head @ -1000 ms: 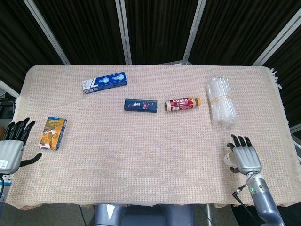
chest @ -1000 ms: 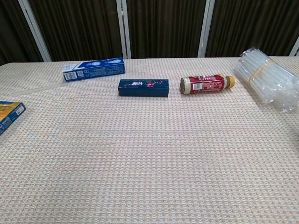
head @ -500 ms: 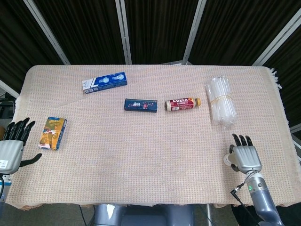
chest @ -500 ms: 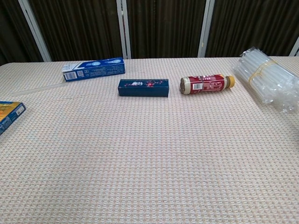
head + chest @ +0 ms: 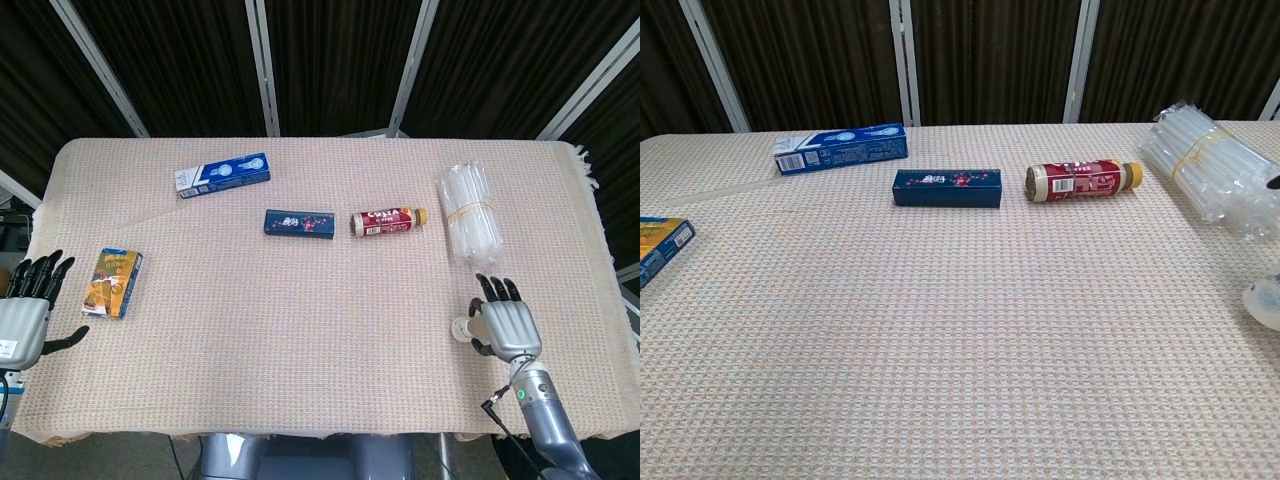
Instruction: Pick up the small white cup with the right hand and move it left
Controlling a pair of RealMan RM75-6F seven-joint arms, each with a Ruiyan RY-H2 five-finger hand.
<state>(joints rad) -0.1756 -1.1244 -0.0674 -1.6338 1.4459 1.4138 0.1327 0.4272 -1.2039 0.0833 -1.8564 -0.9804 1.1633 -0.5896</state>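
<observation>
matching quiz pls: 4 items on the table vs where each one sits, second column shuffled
Items:
1. small white cup
2. red bottle
3. bundle of clear plastic tubes
4. orange and blue box

Places:
A. near the table's left edge, by the left hand
B. far right, just beyond the right hand
C. lying on its side at centre, right of the dark blue box
D. held in the right hand, near the front right

Pairs: 1-D, 2-C, 3-B, 4-A
</observation>
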